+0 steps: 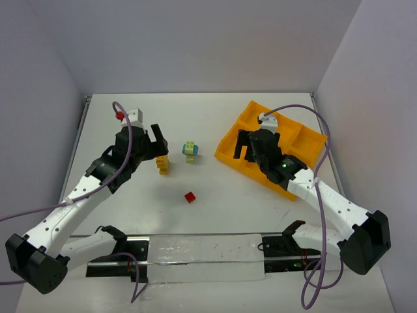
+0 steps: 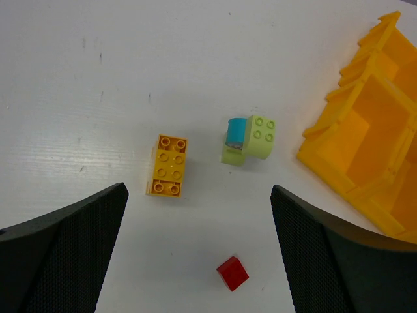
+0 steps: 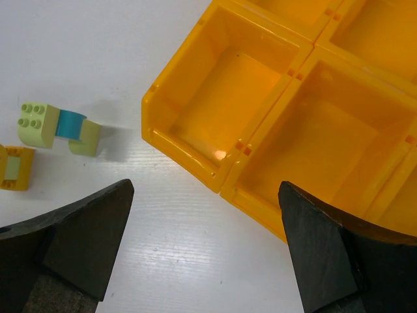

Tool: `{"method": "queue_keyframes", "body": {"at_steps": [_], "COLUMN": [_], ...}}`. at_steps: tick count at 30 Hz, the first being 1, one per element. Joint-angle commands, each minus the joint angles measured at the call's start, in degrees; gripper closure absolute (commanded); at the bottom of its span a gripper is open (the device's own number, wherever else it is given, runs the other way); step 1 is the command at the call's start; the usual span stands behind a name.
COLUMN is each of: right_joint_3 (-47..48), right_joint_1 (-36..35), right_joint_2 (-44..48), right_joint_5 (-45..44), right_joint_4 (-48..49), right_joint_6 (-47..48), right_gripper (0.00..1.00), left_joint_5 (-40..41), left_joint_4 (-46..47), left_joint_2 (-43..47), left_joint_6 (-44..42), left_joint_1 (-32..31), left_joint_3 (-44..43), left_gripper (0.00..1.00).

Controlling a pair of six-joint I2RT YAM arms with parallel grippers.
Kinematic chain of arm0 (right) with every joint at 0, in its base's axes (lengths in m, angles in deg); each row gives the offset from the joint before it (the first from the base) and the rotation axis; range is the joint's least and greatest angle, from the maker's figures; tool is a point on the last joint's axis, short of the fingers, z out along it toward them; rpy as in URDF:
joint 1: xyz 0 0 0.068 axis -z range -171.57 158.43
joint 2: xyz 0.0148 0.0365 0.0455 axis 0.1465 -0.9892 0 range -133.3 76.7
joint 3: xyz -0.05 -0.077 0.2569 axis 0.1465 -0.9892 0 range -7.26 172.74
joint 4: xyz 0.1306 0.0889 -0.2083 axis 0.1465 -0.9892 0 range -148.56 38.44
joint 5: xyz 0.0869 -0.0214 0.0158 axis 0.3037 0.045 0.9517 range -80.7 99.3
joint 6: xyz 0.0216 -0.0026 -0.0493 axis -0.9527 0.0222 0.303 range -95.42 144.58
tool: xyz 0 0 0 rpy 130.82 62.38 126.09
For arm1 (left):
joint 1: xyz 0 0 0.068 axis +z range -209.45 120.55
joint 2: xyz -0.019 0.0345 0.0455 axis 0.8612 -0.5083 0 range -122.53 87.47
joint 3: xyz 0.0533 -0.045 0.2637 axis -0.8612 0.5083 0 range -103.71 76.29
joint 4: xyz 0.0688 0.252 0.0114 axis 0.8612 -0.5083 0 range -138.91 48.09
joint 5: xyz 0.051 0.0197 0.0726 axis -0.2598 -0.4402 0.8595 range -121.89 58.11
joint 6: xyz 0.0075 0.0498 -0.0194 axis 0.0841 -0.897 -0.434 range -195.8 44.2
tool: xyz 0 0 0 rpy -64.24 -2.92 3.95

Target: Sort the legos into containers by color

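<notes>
A yellow lego stack [image 1: 162, 164] lies mid-table; it also shows in the left wrist view [image 2: 169, 165]. A light green and teal-blue lego stack [image 1: 190, 151] lies right of it, also in the left wrist view [image 2: 248, 139] and the right wrist view [image 3: 58, 127]. A red lego [image 1: 189, 197] lies nearer, also in the left wrist view [image 2: 232, 272]. The orange-yellow divided tray [image 1: 229, 146] sits at the right, its visible compartments [image 3: 221, 98] empty. My left gripper [image 2: 199, 254] is open, hovering just left of the yellow stack. My right gripper [image 3: 205, 251] is open over the tray's near-left edge.
A red cable connector [image 1: 119, 115] sits on the left arm's wrist. A white strip and cables run along the table's near edge [image 1: 208, 251]. White walls enclose the table on three sides.
</notes>
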Motion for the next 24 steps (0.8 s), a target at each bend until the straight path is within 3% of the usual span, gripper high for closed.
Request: {"method": "queue_keyframes", "body": {"at_steps": [1,12,19,24], "right_joint_3": [-0.3,-0.6,-1.7,-2.3], "right_joint_1": [-0.1,-0.1,-0.1,-0.1], "right_joint_2": [0.6,1.5,4.1,5.6], "right_joint_5": [-2.3,-2.6,-2.2,-3.6], "right_joint_4": [1.1,-1.1,-0.3,-0.5], "right_joint_6": [-0.6,-0.4,-0.5,-0.5], "right_gripper": [0.0,0.0,0.0,0.0], "left_joint_5": [-0.1,-0.7,-2.1,0.1], "left_joint_4": [1.1,1.7,0.4,-5.2], "left_joint_2": [-0.9,-3.4,-15.7,-30.8], "left_joint_6": [1.2,1.0,0.5,1.5], "left_joint_1": [0.3,0.3,-2.3,-5.5], "left_joint_3": [-3.0,-4.0,-15.3,-27.8], "left_gripper": [0.01,0.02,0.07,0.13]}}
